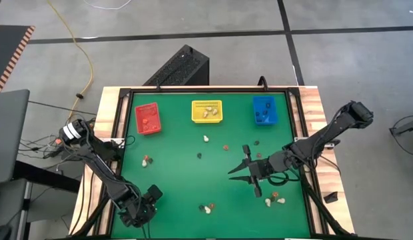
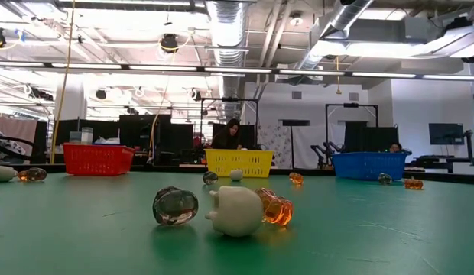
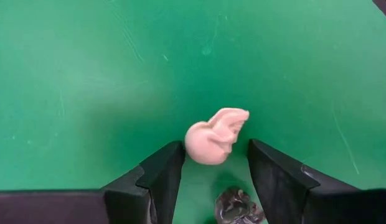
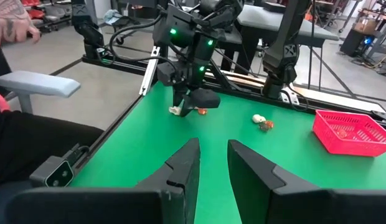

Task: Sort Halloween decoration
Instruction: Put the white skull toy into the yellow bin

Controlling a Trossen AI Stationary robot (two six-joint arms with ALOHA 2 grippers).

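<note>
From above, the green table (image 1: 193, 180) has loose trinkets scattered over it and three bins along its far side: red bin (image 1: 148, 118), yellow bin (image 1: 207, 111), blue bin (image 1: 264, 110). The left gripper (image 1: 141, 212) is down at the near left corner, while the right gripper (image 1: 248, 175) hovers mid-table on the right, fingers apart with nothing between them. At table height, a cream trinket (image 2: 235, 211) sits in the foreground, touching a clear dark trinket (image 2: 175, 205) on one side and an orange trinket (image 2: 276, 208) on the other. Neither gripper shows here. Through the left wrist camera, its dark fingers (image 3: 157, 176) stand released and wide, with another cream trinket just ahead of the gap between the tips, not yet enclosed, and a dark one under the wrist. I'd say the step in hand is picking up that cream piece; next the gripper needs to ease forward, close on it alone, and lift. The right wrist camera looks across at the left arm poised over another cluster, its own fingers holding nothing.
</note>
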